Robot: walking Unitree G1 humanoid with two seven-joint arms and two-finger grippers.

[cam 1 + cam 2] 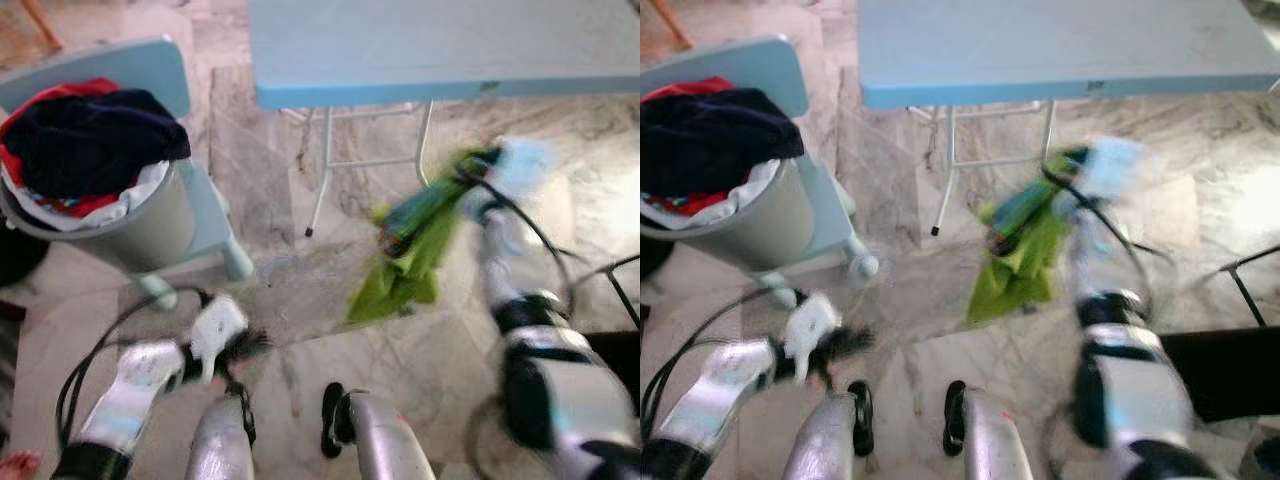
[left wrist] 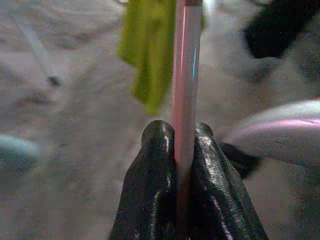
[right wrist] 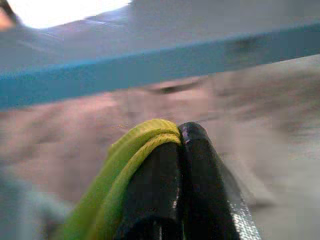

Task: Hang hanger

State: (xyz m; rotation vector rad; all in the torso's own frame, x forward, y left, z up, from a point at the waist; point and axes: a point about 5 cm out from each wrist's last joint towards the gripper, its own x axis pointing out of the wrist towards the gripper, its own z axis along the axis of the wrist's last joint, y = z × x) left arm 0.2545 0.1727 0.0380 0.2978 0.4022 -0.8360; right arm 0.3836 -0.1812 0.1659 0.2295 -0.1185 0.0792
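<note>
A lime-green garment (image 1: pixel 405 255) with a darker green and red part hangs in the air in front of the blue table, over the marble floor. My right gripper (image 1: pixel 472 180) is raised and shut on its upper edge; the right wrist view shows green cloth (image 3: pixel 135 150) pinched at the fingertips. My left gripper (image 1: pixel 250 345) is low at the left, shut on a thin pale pink bar, the hanger (image 2: pixel 184 75), which runs out toward the garment (image 2: pixel 150 45). The eye views are blurred by motion.
A light blue table (image 1: pixel 440 45) on white legs (image 1: pixel 322 175) stands ahead. At the left, a grey basket (image 1: pixel 140 225) heaped with dark and red clothes sits on a pale blue chair (image 1: pixel 215 215). A black object (image 1: pixel 620 350) lies at the right. My legs are below.
</note>
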